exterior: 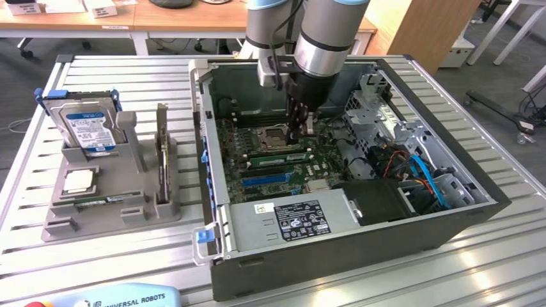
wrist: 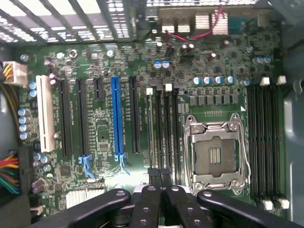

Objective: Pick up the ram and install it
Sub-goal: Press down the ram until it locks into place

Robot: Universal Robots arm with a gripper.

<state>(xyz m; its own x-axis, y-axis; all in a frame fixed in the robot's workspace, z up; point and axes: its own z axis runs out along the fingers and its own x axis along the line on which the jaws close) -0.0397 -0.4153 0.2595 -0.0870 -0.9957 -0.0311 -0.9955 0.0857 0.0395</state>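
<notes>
A ram (exterior: 275,157), a long narrow green stick, stands on edge in a slot of the motherboard (exterior: 256,137), just beside the empty processor socket (exterior: 273,135). My gripper (exterior: 296,137) reaches down into the open computer case (exterior: 341,243) and is shut, its tips right above that stick's end; whether they touch it I cannot tell. In the wrist view the black fingers (wrist: 147,204) of the gripper (wrist: 161,191) are pressed together over the near end of the black memory slots (wrist: 164,133), next to the socket (wrist: 216,154). Another green stick (exterior: 102,200) lies in the grey holder (exterior: 111,220).
The grey holder outside the case, at the exterior view's left, also carries a hard drive (exterior: 85,125), an upright card (exterior: 162,147) and a square silver chip (exterior: 78,181). Inside the case are a power supply (exterior: 290,220), drive cages (exterior: 375,109) and blue cables (exterior: 426,179).
</notes>
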